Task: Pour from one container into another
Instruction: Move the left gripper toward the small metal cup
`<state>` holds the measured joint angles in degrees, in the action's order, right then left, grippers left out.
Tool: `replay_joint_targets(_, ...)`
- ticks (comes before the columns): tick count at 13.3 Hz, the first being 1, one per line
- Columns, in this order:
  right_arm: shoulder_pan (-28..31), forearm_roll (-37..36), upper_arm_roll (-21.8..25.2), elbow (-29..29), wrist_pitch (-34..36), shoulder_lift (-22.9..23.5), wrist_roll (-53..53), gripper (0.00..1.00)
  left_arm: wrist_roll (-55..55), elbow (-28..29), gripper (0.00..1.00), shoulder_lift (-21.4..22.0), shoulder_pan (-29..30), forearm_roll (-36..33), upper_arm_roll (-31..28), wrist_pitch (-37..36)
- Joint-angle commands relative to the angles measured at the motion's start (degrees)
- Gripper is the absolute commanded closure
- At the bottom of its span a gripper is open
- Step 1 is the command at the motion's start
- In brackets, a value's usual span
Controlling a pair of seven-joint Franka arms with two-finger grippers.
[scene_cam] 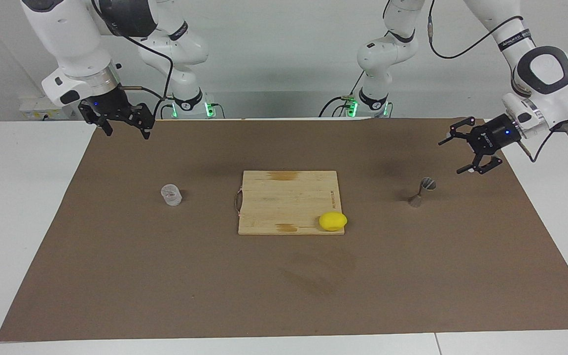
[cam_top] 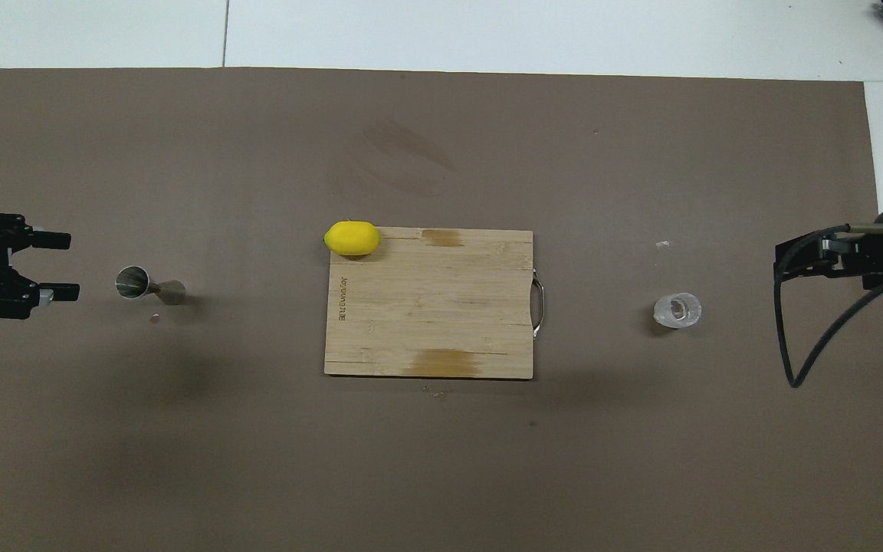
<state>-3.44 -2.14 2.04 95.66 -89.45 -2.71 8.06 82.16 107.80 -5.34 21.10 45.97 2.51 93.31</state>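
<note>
Two white arms flank a table spread with a matte brown mat (scene_cam: 116, 276). At its centre lies a rectangular wooden cutting board (scene_cam: 284, 197) with a wire handle; a smooth yellow lemon (scene_cam: 333, 221) sits on the board's corner farthest from the robots, toward the left arm's end. The left gripper (scene_cam: 456, 156) – turned sideways, fingers spread wide – hangs over the mat's edge at the left arm's end, near the hourglass-shaped metal jigger (scene_cam: 421, 192) but apart from it. The right gripper (scene_cam: 126, 130) points downward, spread, over the mat's edge nearest the right arm's base. The ribbed clear glass cup (scene_cam: 171, 195) stands upright toward the right arm's end – both views show the open mouths of cup (cam_top: 677, 310) and jigger (cam_top: 135, 282).
</note>
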Motion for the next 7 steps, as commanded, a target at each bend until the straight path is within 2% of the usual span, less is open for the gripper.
replay_joint_targets(1, 0.4, 1.2, -0.2, 1.6, 0.6, -1.9, 0.0, 0.00, 11.3, 1.4, 0.00, -3.9, 1.8, 5.8, 0.4, -2.0)
replay_joint_targets(4, 0.4, 1.2, -0.2, 2.0, 0.6, -1.9, 0.0, 0.00, 21.5, 1.1, 0.00, -9.4, 4.1, 11.0, 0.4, -2.4)
replay_joint_targets(7, 0.4, 1.2, -0.2, 2.0, 0.6, -1.9, 0.0, 0.00, 32.1, 0.9, 0.00, -11.4, 5.4, 14.1, 0.4, -1.4)
